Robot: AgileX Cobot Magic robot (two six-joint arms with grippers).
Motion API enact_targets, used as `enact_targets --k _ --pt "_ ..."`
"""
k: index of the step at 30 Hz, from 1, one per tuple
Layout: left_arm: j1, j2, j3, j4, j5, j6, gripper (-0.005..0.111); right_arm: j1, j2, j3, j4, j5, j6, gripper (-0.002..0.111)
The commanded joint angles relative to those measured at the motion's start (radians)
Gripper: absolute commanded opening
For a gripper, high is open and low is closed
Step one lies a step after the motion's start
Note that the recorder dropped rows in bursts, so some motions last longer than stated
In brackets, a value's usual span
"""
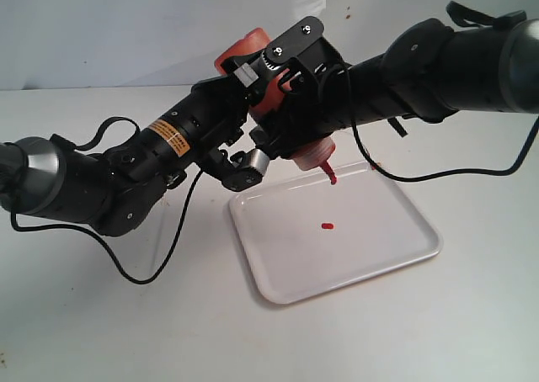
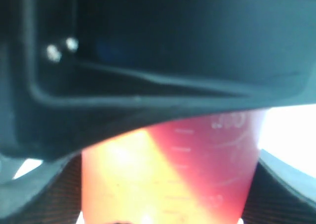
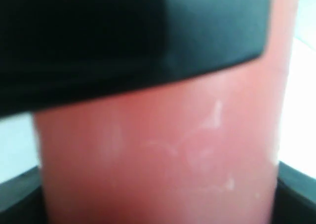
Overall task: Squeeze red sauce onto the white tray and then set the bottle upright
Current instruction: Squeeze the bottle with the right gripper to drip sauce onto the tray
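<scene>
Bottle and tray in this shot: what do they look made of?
Bottle: likely soft translucent plastic; light glows through the red-orange wall, faint graduation marks show. Tray: probably rigid white plastic, smooth, slightly glossy, low moulded rim, rounded corners; melamine can't be excluded.

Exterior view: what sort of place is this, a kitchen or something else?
Probably a robot test bench, not a kitchen: plain white table, blank white wall, black left arm and right arm holding a sauce bottle over a white tray.
</scene>
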State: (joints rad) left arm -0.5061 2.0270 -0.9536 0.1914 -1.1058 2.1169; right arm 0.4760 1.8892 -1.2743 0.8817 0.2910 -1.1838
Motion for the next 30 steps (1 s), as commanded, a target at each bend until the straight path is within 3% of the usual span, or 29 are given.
enact_targets --k 1,16,18,21,25,27,30 --pt "-0.005 -0.016 -0.005 -0.005 -0.115 -0.023 0.0 -0.007 0.002 -0.007 0.003 -0.028 0.013 0.0" --pt "-0.005 -0.016 -0.005 -0.005 -0.115 -0.023 0.0 -0.007 0.002 -0.007 0.003 -0.028 0.011 0.0" --pt "-0.005 -0.016 -0.005 -0.005 -0.115 -0.023 0.0 -0.007 0.002 -0.007 0.003 -0.028 0.011 0.004" --pt "-0.005 -0.016 -0.005 -0.005 -0.115 -0.023 0.0 -0.007 0.002 -0.007 0.003 -0.028 0.011 0.026" --pt "-0.005 -0.016 -0.005 -0.005 -0.115 -0.023 0.0 -0.007 0.002 -0.007 0.003 -0.054 0.011 0.086" --pt "-0.005 -0.016 -0.005 -0.005 -0.115 -0.023 0.0 -0.007 0.002 -0.007 -0.001 -0.054 0.008 0.106" --pt "-0.005 -0.016 -0.005 -0.005 -0.115 -0.023 0.0 -0.007 0.002 -0.007 -0.001 -0.054 0.005 0.104"
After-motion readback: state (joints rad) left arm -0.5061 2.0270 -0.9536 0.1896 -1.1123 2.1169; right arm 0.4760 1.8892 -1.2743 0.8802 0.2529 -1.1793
